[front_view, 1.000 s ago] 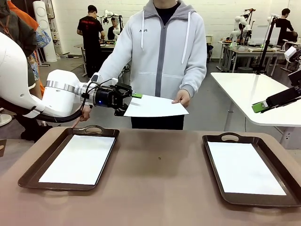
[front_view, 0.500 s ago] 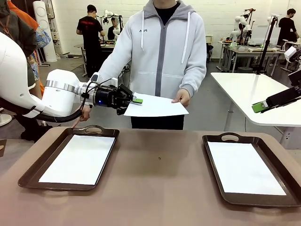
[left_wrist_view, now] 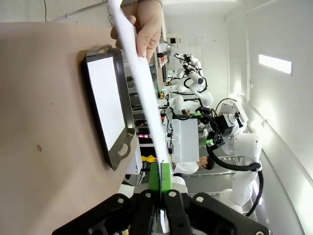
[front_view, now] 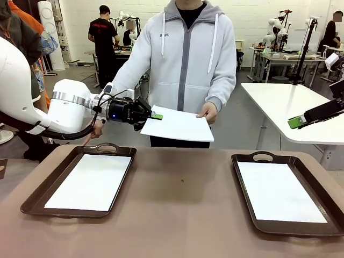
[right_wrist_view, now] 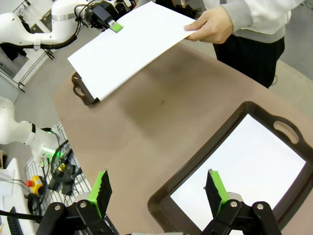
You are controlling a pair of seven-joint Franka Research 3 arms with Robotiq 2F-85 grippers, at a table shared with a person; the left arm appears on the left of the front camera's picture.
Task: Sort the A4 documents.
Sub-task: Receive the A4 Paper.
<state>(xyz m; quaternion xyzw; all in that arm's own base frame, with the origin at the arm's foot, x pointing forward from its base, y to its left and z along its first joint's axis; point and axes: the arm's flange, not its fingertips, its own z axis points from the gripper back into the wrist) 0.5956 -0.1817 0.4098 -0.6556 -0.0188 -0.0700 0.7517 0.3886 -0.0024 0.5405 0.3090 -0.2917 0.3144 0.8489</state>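
A person across the table holds out a blank white A4 document [front_view: 180, 124] by its right edge with one hand [front_view: 209, 111]. My left gripper [front_view: 155, 115] is shut on the sheet's left edge, above the table's far edge. In the left wrist view the green pads [left_wrist_view: 161, 177] pinch the sheet [left_wrist_view: 142, 83], seen edge-on. From the right wrist view the same sheet [right_wrist_view: 129, 46] hangs between the hand [right_wrist_view: 212, 24] and the left gripper [right_wrist_view: 111, 23]. My right gripper [right_wrist_view: 159, 191] stands open over the right tray [right_wrist_view: 164, 196], also seen at the right edge [front_view: 295, 121].
Two dark brown handled trays lie on the brown table [front_view: 183, 215], the left tray [front_view: 40, 196] and the right tray [front_view: 244, 185], each holding a white sheet. A white table [front_view: 290, 102] stands behind on the right. People and other tables are farther back.
My left gripper's jaws have closed onto the sheet's left edge. The sheet's near edge has dropped slightly. The right arm has not moved.
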